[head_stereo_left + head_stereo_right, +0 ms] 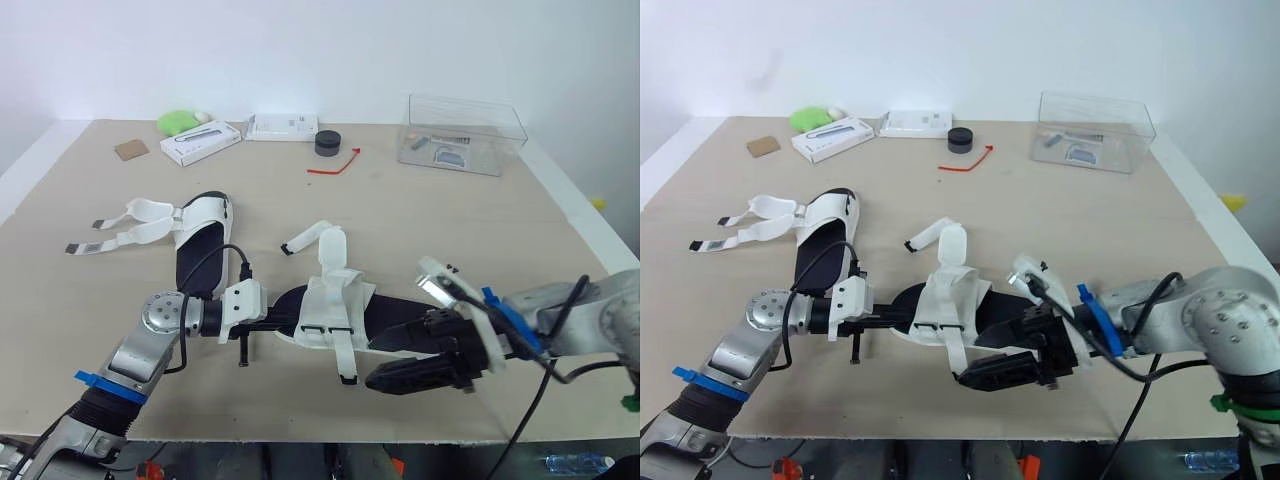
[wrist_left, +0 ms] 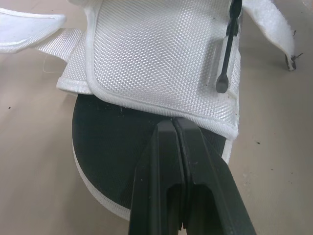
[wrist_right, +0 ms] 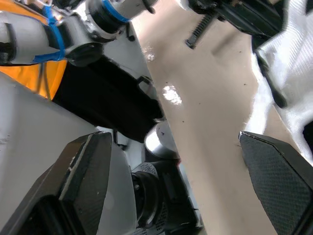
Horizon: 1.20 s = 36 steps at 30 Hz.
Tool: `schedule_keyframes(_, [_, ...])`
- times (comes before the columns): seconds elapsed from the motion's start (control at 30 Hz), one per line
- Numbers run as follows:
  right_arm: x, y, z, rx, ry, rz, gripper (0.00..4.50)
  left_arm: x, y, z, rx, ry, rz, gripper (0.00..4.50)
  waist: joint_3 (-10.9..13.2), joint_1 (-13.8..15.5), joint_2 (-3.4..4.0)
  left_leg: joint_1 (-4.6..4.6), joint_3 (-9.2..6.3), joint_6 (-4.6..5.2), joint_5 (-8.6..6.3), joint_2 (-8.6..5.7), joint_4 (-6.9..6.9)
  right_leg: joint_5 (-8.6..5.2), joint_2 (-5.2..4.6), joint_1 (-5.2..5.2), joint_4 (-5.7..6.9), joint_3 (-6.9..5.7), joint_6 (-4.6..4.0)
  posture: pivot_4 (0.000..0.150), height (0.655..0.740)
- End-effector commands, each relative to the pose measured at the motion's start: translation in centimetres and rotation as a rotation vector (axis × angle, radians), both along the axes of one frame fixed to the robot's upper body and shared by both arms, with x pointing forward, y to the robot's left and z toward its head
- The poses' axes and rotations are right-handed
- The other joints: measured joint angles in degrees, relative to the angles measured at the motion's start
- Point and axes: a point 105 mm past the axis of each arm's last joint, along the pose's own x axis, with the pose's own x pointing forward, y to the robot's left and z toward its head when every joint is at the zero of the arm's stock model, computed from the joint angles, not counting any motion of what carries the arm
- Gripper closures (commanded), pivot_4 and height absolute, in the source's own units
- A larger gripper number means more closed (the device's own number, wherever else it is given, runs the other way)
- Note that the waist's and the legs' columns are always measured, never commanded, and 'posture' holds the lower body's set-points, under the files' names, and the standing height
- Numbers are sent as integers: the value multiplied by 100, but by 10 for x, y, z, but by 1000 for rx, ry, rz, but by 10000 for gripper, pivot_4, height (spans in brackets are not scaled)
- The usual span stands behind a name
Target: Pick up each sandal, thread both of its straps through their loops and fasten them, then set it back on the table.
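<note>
Black-soled sandal with white woven straps (image 1: 335, 310): front centre of beige table (image 1: 450, 230), straps loose | left gripper (image 2: 174, 125): fingers pressed together, tips on its sole | right gripper (image 3: 173, 137): spread wide, beside its other end | step: probably threading; next, pinch the strap end already through its loop and pull it.

Two sandals (image 1: 200, 235) (image 1: 335, 300), two white boxes (image 1: 200, 143) (image 1: 283, 127); one each: clear container (image 1: 462, 135), black disc (image 1: 328, 143), red tie (image 1: 335, 166), green lump (image 1: 178, 122), cardboard square (image 1: 131, 150).
</note>
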Motion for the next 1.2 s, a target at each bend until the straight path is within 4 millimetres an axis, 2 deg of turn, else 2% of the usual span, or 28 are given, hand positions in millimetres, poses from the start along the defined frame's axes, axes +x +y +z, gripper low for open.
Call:
schedule_keyframes(0.03, [14,0,-11,-28,-65,-50,564,1,3,-15,52,47,22,45000,-1,0,6,-1,1,0,0,-2,1,1,0,0,0,0,2,1500,7400])
schedule_keyframes(0.37, [32,9,-15,-4,-132,-80,564,9,6,-10,36,26,63,45000,-2,-6,8,2,2,9,7,-5,7,13,16,1,1,3,6,1500,7400])
schedule_keyframes(0.6, [35,16,-17,-8,-135,-53,564,27,13,-11,59,-23,139,45000,-2,-5,8,5,1,19,19,-2,7,29,25,1,4,4,-4,1500,7400])
schedule_keyframes(0.83, [41,21,-25,-28,-132,-49,564,31,15,-12,60,-33,162,45000,-3,-7,8,4,2,19,19,-2,7,30,24,0,4,5,-4,1500,7400])
schedule_keyframes(0.93, [47,25,-27,-31,-128,-71,12928,31,15,-13,60,-32,167,45000,-3,-7,8,6,3,21,22,-2,8,36,25,1,4,6,-7,1500,7400])
schedule_keyframes(1.13, [50,27,-33,-59,-90,-114,42597,26,14,-16,57,-20,167,45000,-3,-7,9,6,2,23,27,0,8,40,25,1,7,5,-12,1500,7400])
schedule_keyframes(1.17, [48,27,-34,-63,-82,-113,44417,25,14,-16,57,-19,168,45000,-4,-7,9,7,2,23,27,0,8,40,25,1,7,5,-12,1500,7400])
schedule_keyframes(1.2, [47,27,-35,-67,-73,-111,44417,25,15,-16,58,-19,168,45000,-4,-6,9,8,2,22,27,-1,8,41,25,1,7,6,-10,1500,7400])
